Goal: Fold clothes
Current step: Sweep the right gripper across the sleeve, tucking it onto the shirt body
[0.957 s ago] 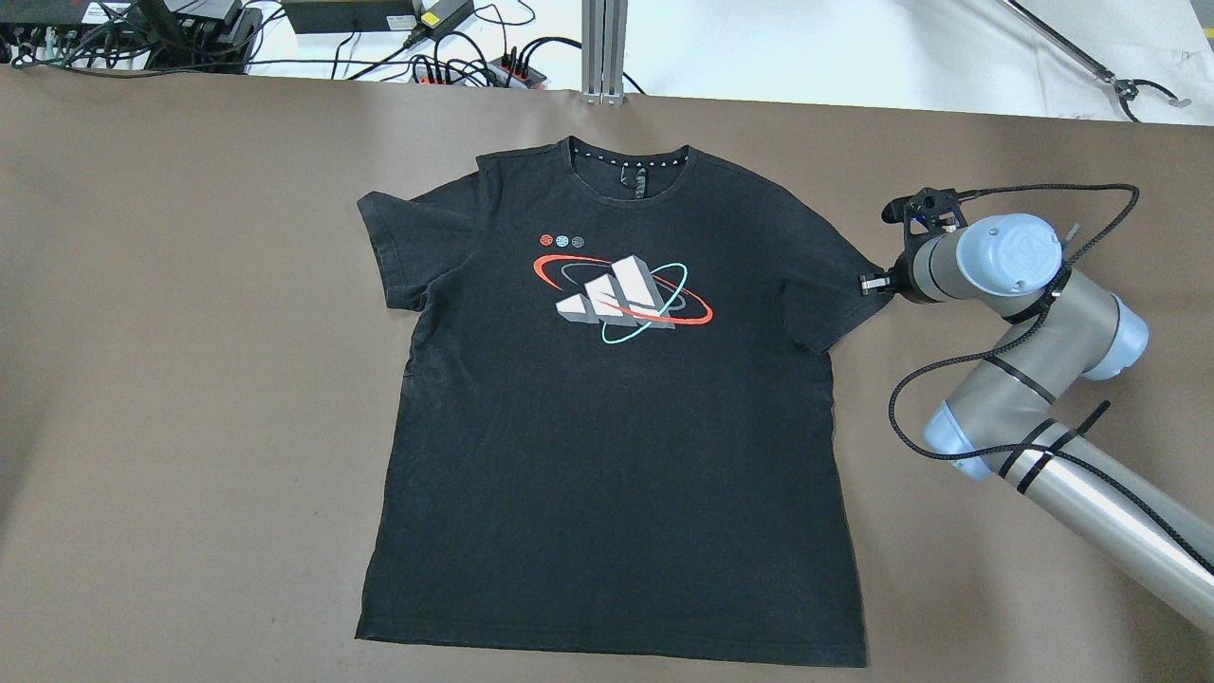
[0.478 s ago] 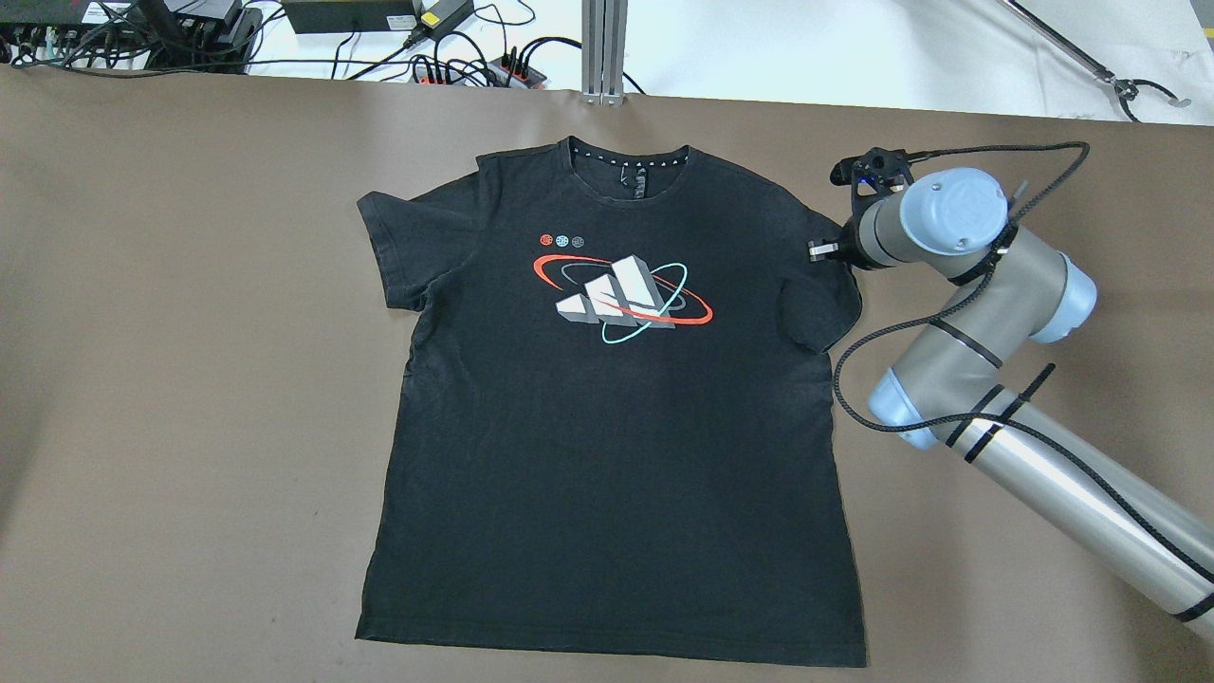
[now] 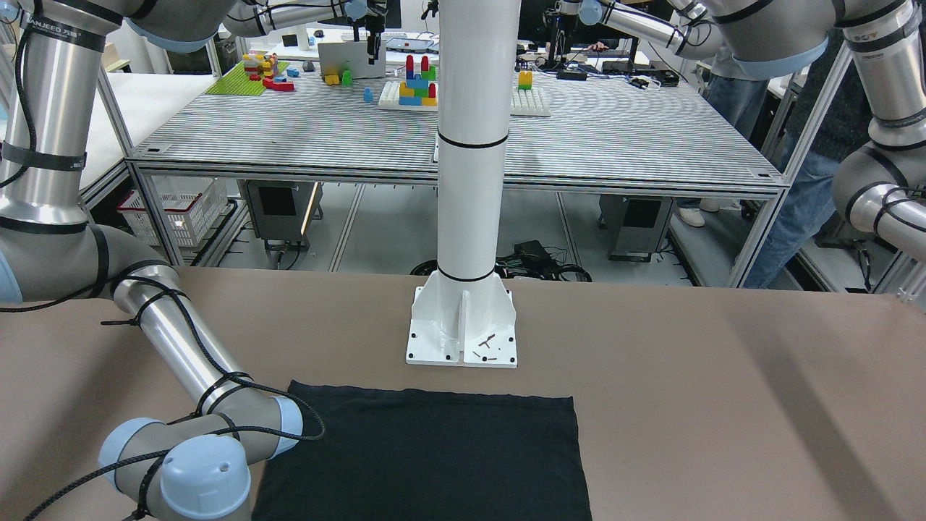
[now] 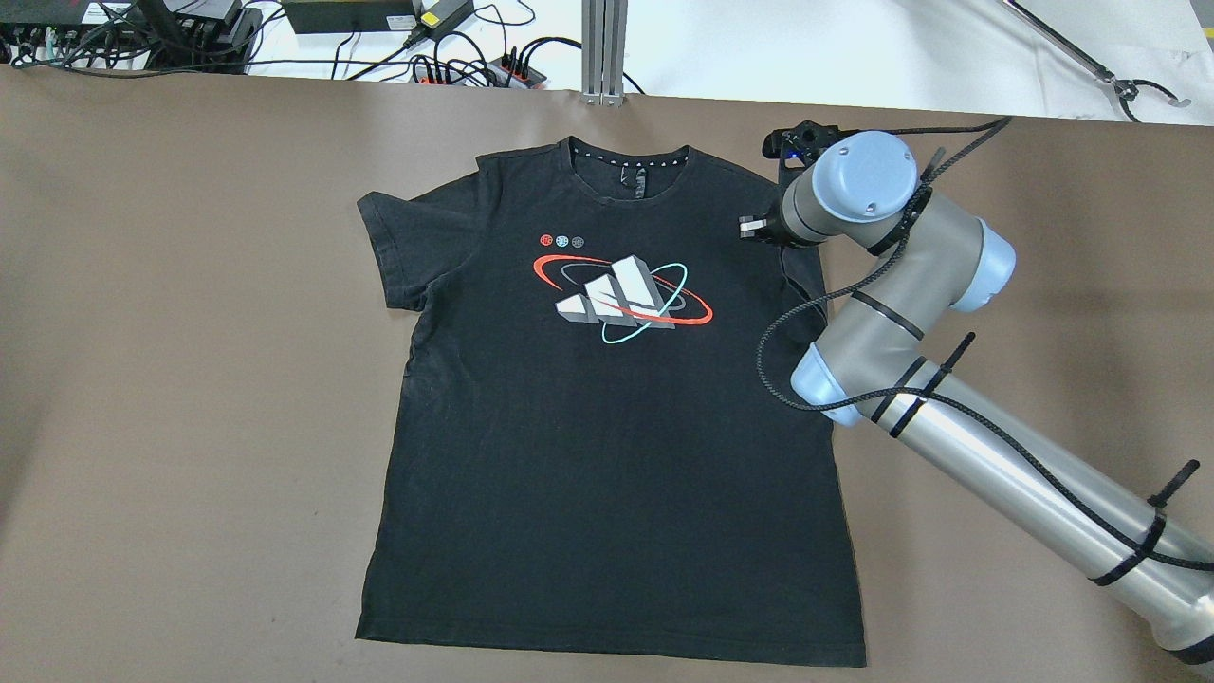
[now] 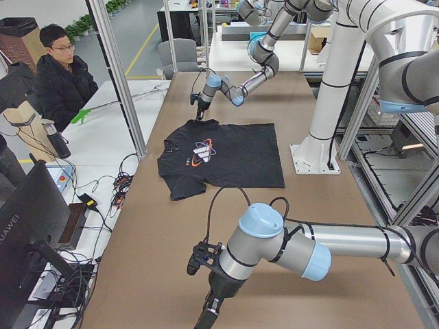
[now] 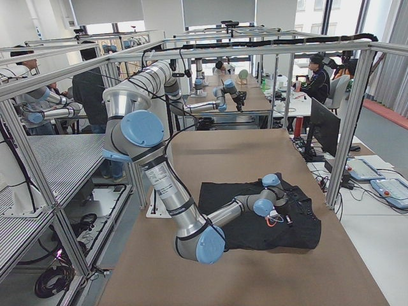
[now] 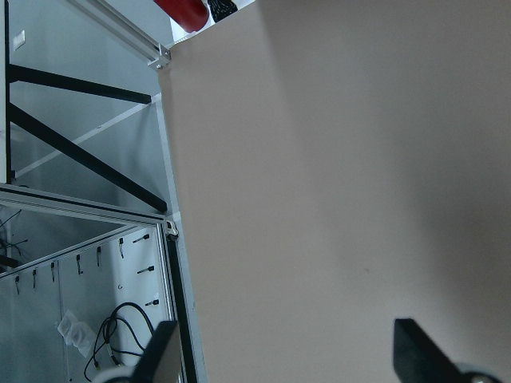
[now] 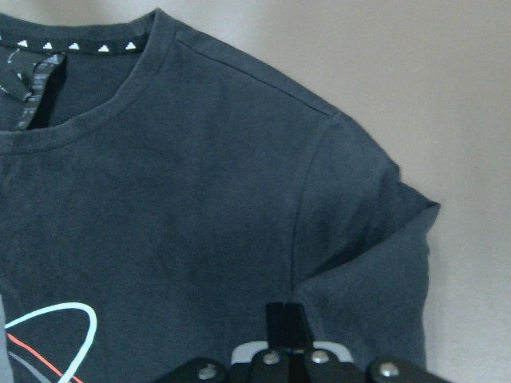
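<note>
Your left hand (image 7: 291, 355) hung spread wide and empty over bare table (image 4: 190, 379), out of the job. The black T-shirt (image 4: 607, 455) lay flat mid-table, print (image 4: 621, 294) up, hem (image 4: 607, 655) nearest the robot. Further out, your right hand (image 8: 286, 317) was clamped on the right sleeve (image 8: 375, 263), partly doubled inward. Best, I judge, was to carry it low and level, then lay it smooth short of the collar (image 4: 631, 156).

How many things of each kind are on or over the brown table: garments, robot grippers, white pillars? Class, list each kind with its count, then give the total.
Garments: 1, the black T-shirt
Robot grippers: 2, the left gripper and the right gripper
White pillars: 1, the white pillar
Total: 4
</note>
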